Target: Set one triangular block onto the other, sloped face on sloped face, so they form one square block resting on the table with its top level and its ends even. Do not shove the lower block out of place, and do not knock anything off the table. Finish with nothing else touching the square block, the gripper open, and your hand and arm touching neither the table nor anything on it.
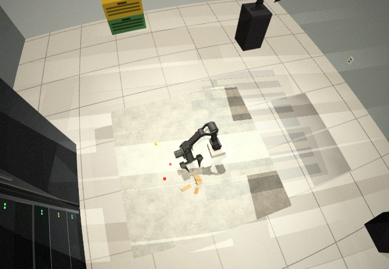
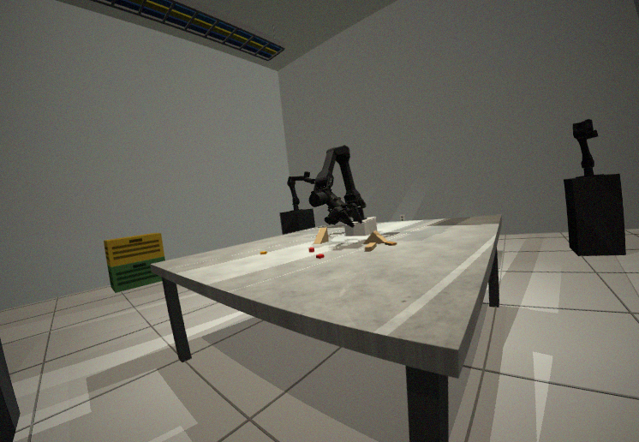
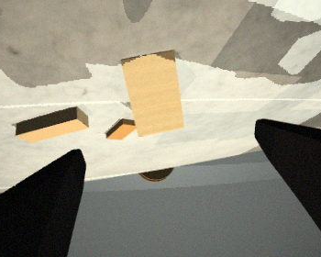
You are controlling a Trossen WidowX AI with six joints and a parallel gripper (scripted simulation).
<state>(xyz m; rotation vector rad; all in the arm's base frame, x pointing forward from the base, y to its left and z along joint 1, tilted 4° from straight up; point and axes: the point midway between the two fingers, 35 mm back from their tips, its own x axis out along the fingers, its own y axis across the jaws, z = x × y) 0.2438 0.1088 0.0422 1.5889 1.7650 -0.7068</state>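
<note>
My gripper (image 1: 194,168) (image 2: 358,224) (image 3: 171,142) is open and empty, raised above the table (image 1: 150,222) (image 2: 319,292). One tan triangular block (image 1: 197,179) (image 2: 378,239) (image 3: 155,98) stands on the table just beyond the fingertips. In the wrist view its broad face lies ahead, between the directions of the two fingers, and nothing touches it there. The other triangular block (image 2: 320,235) stands apart, to the left in the exterior view. The arm hides it in the top view, and it is outside the wrist view. The sloped faces are not together.
Two smaller tan blocks lie near the first triangular block: one (image 1: 185,187) (image 2: 370,246) (image 3: 51,129) and another (image 1: 196,190) (image 2: 391,243) (image 3: 121,130). Red cubes (image 1: 170,163) (image 1: 164,178) (image 2: 311,249) (image 2: 319,255) and a small yellow piece (image 1: 155,144) (image 2: 263,252) lie farther off. A white block (image 1: 217,153) is by the arm's base.
</note>
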